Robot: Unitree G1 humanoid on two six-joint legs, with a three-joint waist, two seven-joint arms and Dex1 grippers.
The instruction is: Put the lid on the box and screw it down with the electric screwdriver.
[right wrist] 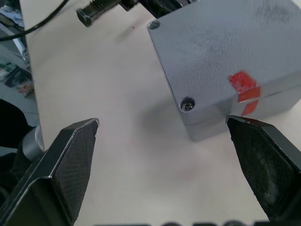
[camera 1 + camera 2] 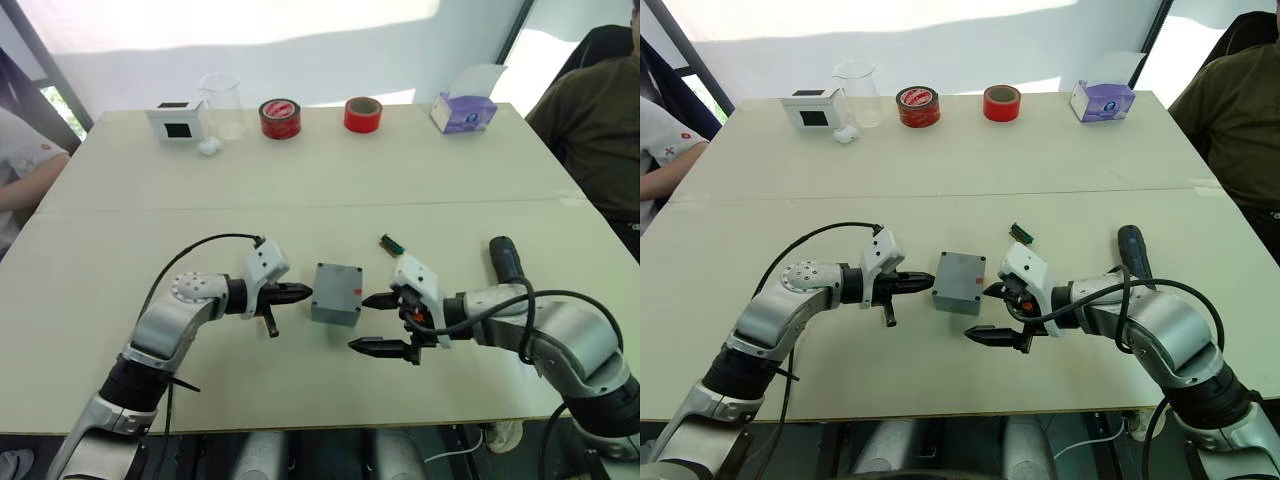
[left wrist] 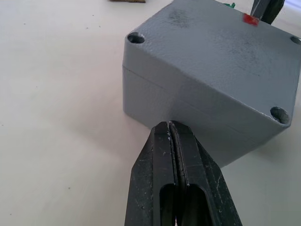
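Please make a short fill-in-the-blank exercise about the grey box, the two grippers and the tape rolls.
1. The lid already sits ___ the small grey plastic box.
2. The left gripper is ___.
3. The right gripper is ___.
4. Both tape rolls, one and the other, at the table's far edge are ___ in colour.

Missing words: on; shut; open; red

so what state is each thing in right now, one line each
box: on the table, lid on
lid: seated on the box, red mark on it, corner screw holes showing
screwdriver: lying on the table beside the right arm, not held
left gripper: jaws shut, tip at the box's side
right gripper: jaws open, empty, beside the box
beaker: upright, looks empty
tape rolls: lying flat
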